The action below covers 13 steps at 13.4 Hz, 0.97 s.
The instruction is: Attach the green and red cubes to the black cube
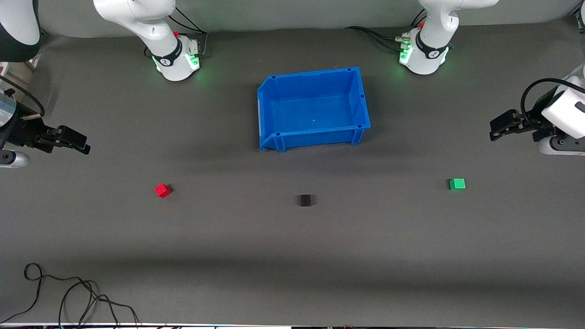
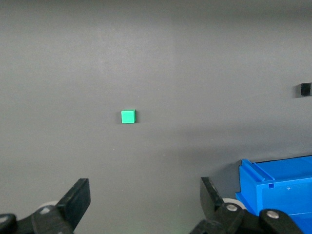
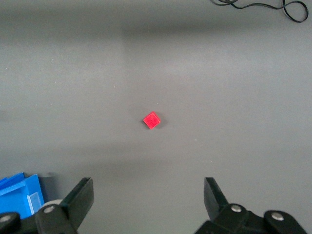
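The black cube (image 1: 305,200) sits mid-table, nearer the front camera than the blue bin (image 1: 274,119). The red cube (image 1: 162,190) lies toward the right arm's end, the green cube (image 1: 457,184) toward the left arm's end. All three stand apart on the mat. My left gripper (image 1: 496,128) is open and empty, up over the table's edge at its own end; its wrist view shows the green cube (image 2: 128,116) and the black cube (image 2: 305,89). My right gripper (image 1: 80,142) is open and empty over its own end; its wrist view shows the red cube (image 3: 152,120).
The blue bin is empty and stands between the two arm bases. It shows in the left wrist view (image 2: 278,190) and in the right wrist view (image 3: 19,195). A black cable (image 1: 68,297) lies near the table's front edge, at the right arm's end.
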Motion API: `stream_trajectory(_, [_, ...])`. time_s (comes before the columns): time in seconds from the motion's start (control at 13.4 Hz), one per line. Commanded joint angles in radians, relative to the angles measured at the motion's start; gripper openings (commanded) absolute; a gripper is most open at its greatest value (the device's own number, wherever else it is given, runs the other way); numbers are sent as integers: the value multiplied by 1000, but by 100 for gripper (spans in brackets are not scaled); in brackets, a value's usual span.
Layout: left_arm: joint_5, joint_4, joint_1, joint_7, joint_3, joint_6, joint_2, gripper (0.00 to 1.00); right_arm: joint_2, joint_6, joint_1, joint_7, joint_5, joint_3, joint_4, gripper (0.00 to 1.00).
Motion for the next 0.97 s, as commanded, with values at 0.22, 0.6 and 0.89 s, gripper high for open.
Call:
stream_trajectory(0.22, [-3, 25, 2, -307, 15, -34, 4, 100, 5, -23, -1, 2, -11, -1, 11, 100])
stream_trajectory(0.6, [-124, 14, 77, -964, 20, -34, 24, 100, 32, -48, 1, -236, -9, 0, -52, 100])
stream_trajectory(0.89, [-260, 7, 212, -1088, 20, -36, 42, 100, 130, -43, 1, -389, 0, 0, -74, 100])
